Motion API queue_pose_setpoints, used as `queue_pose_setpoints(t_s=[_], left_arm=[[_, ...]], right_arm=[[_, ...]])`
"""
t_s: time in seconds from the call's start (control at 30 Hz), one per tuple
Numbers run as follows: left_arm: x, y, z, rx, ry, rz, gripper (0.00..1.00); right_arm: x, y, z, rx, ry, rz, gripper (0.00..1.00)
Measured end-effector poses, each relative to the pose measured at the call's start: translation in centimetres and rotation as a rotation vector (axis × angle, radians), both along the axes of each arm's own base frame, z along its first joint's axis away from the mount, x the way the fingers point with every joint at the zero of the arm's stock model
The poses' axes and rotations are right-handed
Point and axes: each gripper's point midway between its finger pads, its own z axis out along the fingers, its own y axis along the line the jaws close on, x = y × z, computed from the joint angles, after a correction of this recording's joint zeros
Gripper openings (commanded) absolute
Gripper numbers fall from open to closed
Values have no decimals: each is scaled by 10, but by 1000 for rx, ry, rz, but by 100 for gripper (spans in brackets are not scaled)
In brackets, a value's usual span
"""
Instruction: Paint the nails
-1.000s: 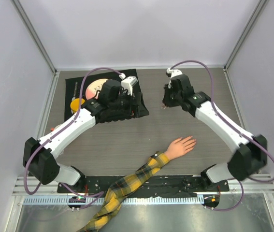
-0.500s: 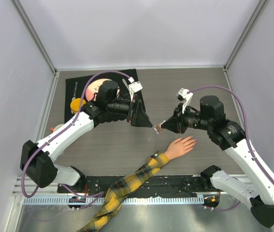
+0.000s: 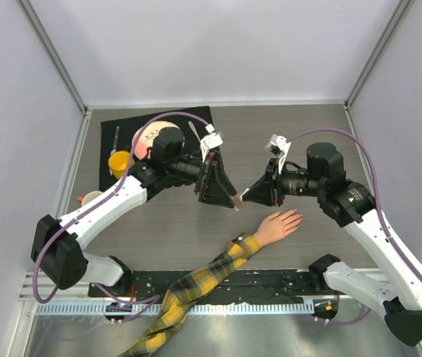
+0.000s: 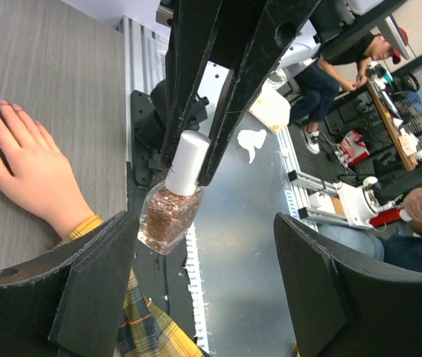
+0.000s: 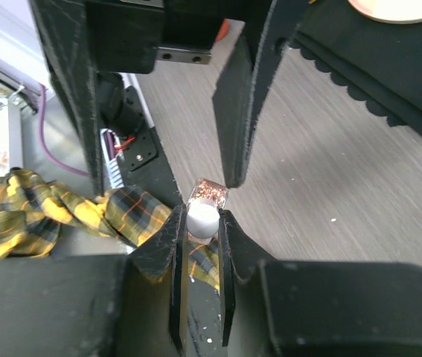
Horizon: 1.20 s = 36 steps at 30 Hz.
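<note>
Under the fingers of both arms a grey table (image 3: pixel 285 141) is spread. Just below the fingertips and nearer the front edge, a long checked sleeve (image 3: pixel 203 279) is laid. A pale hand (image 3: pixel 276 225) with spread fingers is rested flat at its end.

Above that hand the left gripper (image 4: pixel 205 227) and the right gripper (image 3: pixel 248 195) are set tip to tip. A small bottle (image 4: pixel 170 219) of sparkly polish is held between them. Its white cap (image 4: pixel 186 162) is clamped in the right fingers. The left fingers are held wide apart, one on each side of the glass. Whether the glass is touched cannot be told.

The nails (image 4: pixel 2 101) are found well below all the fingers. They are pale pink, and no sparkle is seen on them. The bottle is judged to be shut, so nothing is painted yet. It must be opened first, and every nail is left to do.
</note>
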Motion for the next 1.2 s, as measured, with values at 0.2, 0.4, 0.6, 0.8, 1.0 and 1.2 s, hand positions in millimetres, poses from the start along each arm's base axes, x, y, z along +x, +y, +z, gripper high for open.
queue_pose_setpoints(t_s=[0.2, 0.4, 0.6, 0.8, 1.0, 1.2], left_arm=[[-5, -3, -6, 9, 24, -42, 71], [-10, -5, -11, 15, 42, -74, 59], [-10, -5, -10, 14, 42, -76, 52], [-9, -6, -8, 8, 43, -69, 25], [-5, -8, -9, -7, -6, -54, 0], [26, -8, -33, 125, -91, 180, 0]], right_arm=[[-2, 3, 6, 26, -10, 22, 1], [-2, 5, 11, 41, -27, 33, 1], [-3, 6, 13, 50, -31, 47, 1], [-5, 9, 17, 66, -40, 64, 1], [2, 5, 19, 67, -14, -15, 44], [44, -15, 14, 63, 102, -376, 58]])
